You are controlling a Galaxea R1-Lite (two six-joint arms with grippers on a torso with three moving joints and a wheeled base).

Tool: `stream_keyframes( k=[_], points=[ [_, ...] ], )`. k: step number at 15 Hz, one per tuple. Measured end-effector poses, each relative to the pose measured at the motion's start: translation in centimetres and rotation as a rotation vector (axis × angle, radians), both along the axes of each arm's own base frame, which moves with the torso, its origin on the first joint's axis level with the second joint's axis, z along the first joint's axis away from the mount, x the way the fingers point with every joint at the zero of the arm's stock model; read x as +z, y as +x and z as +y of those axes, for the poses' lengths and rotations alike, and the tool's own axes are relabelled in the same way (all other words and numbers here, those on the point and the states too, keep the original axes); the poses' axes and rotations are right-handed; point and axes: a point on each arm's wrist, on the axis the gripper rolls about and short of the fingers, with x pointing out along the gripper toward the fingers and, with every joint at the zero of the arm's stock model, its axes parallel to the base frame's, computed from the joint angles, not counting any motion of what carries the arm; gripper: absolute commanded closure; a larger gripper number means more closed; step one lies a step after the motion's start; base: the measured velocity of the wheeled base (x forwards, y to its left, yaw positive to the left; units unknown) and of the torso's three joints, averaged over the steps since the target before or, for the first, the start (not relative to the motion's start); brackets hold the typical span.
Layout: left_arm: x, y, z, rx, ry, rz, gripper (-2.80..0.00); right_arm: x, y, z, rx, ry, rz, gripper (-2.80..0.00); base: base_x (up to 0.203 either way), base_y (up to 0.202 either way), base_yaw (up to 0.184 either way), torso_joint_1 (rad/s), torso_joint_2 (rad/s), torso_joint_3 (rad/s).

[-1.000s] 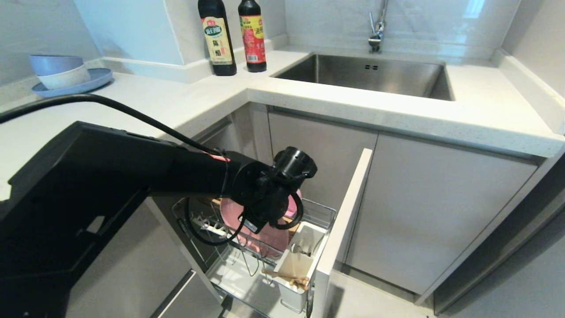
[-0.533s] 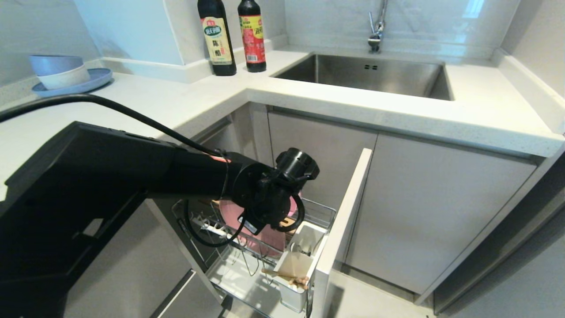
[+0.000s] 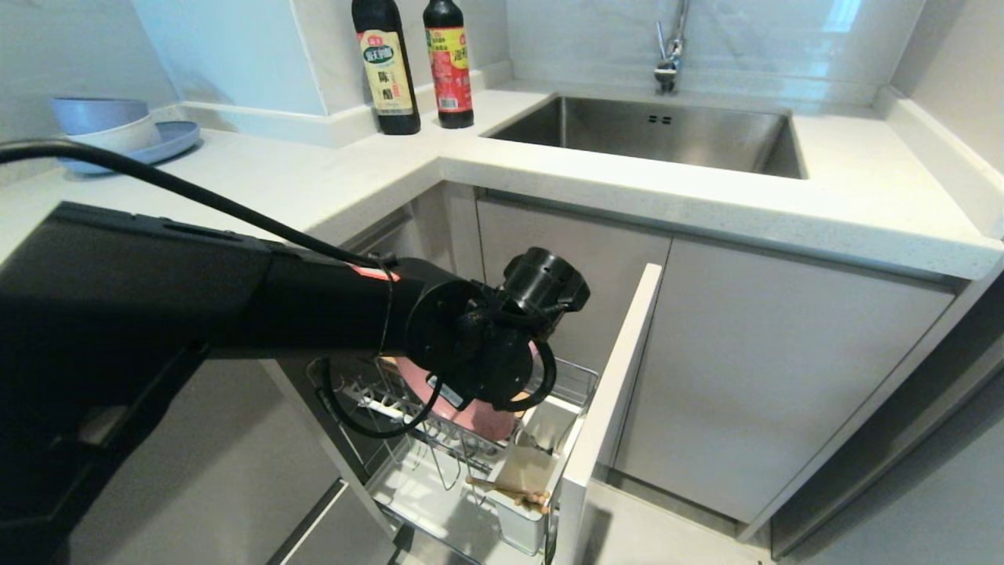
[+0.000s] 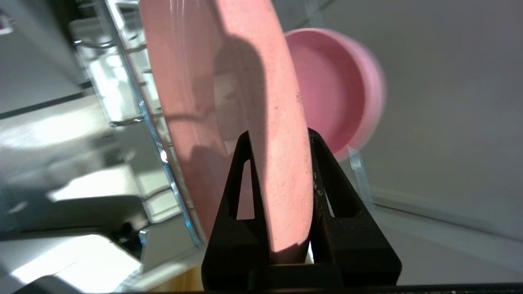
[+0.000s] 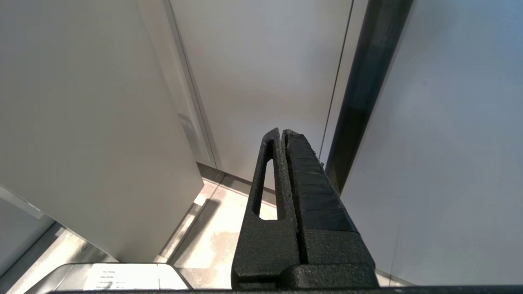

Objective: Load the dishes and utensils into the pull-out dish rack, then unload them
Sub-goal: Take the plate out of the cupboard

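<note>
The pink plate (image 4: 245,81) is gripped on edge by the left pincer (image 4: 278,139), with one black finger (image 4: 239,192) pressed against each face of its rim. In the head view the plate (image 3: 478,420) is seen only in part, below the left wrist, standing upright among the wires of the pull-out dish rack (image 3: 439,447), which is drawn out of the cabinet at about 6 o'clock in that view. The pink bowl (image 4: 331,90) is seen just behind the plate in the left wrist view, also turned on edge; whether the two touch cannot be told. At the front of the rack, against the narrow light-grey cabinet front (image 3: 612,392), the white utensil cup (image 3: 533,479) is placed, and the wooden chopsticks (image 3: 510,492) are laid across its near rim, tilted. The spoon cannot be made out. The right pincer (image 5: 282,134) is seen in its own wrist view only, closed on nothing and pointed at grey cabinet panels (image 5: 261,73) and the floor (image 5: 216,237). On the desk (image 3: 314,173), a blue plate (image 3: 169,140) carrying stacked bowls (image 3: 102,122) is seen at 10 o'clock, two dark sauce bottles (image 3: 416,63) at 12 o'clock, and the steel sink (image 3: 651,129) with its tap (image 3: 671,47) at 1 o'clock.
</note>
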Motion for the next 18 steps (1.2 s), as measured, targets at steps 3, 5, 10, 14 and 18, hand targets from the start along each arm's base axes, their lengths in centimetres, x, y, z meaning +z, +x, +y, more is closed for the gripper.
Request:
stream_keyframes(
  k=[3, 5, 10, 14, 18],
  points=[
    [3.0, -2.6, -0.7, -0.028, -0.017, -0.081, 0.00, 0.0, 0.0, 0.0, 0.001, 0.000, 0.000, 0.00, 0.000, 0.000, 0.000, 0.000, 0.00, 0.000],
    [5.7, -5.0, -1.1, -0.067, -0.017, -0.122, 0.00, 0.0, 0.0, 0.0, 0.000, 0.000, 0.000, 0.00, 0.000, 0.000, 0.000, 0.000, 0.00, 0.000],
    [15.4, -10.0, 0.0, -0.224, -0.041, -0.289, 0.00, 0.0, 0.0, 0.0, 0.000, 0.000, 0.000, 0.00, 0.000, 0.000, 0.000, 0.000, 0.00, 0.000],
    [21.7, -12.3, 3.4, -0.329, 0.061, -0.439, 0.00, 0.0, 0.0, 0.0, 0.000, 0.000, 0.000, 0.00, 0.000, 0.000, 0.000, 0.000, 0.00, 0.000],
    [26.5, -12.7, 9.9, -0.261, 0.232, -0.552, 0.00, 0.0, 0.0, 0.0, 0.000, 0.000, 0.000, 0.00, 0.000, 0.000, 0.000, 0.000, 0.00, 0.000]
  ],
)
